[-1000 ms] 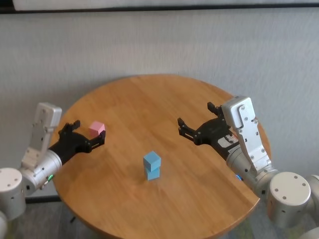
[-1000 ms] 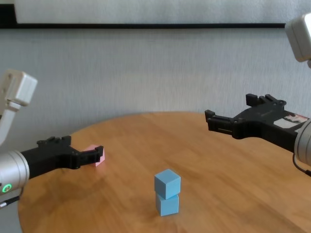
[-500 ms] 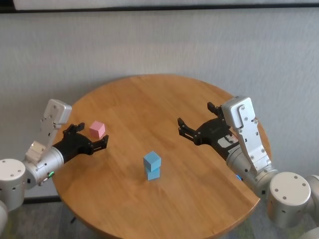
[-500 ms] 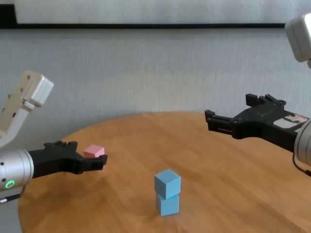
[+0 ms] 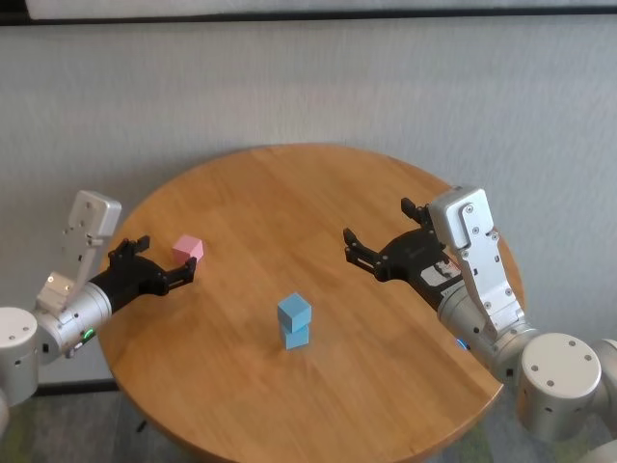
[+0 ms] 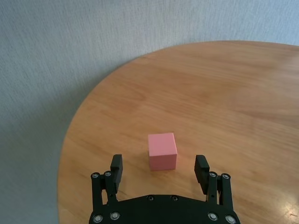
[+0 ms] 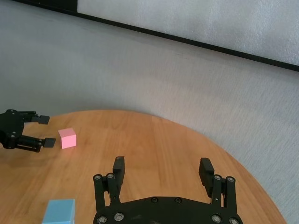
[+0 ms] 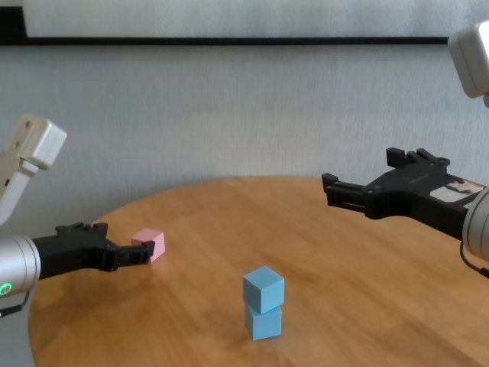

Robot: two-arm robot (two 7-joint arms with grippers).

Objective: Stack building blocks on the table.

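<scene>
Two light blue building blocks stand stacked near the middle of the table [image 5: 386, 386], the upper block [image 5: 294, 310] turned a little on the lower block [image 5: 296, 336]; the chest view shows the same upper block [image 8: 263, 289] and lower block [image 8: 263, 322]. The pink block [image 5: 188, 249] [image 6: 162, 151] [image 8: 148, 244] lies alone near the table's left edge. My left gripper [image 5: 166, 260] [image 6: 159, 162] is open, low over the table, its fingertips flanking the pink block's near side without gripping it. My right gripper [image 5: 378, 222] [image 8: 361, 170] hovers open and empty above the table's right side.
A grey wall rises close behind the round table. Its left rim [image 6: 65, 154] curves just beside the pink block. The right wrist view shows the left gripper [image 7: 28, 133] far off next to the pink block [image 7: 67, 138].
My left arm has drawn back to the left from its reach half a second ago, tips now level with the pink block. The blocks and right arm have not moved.
</scene>
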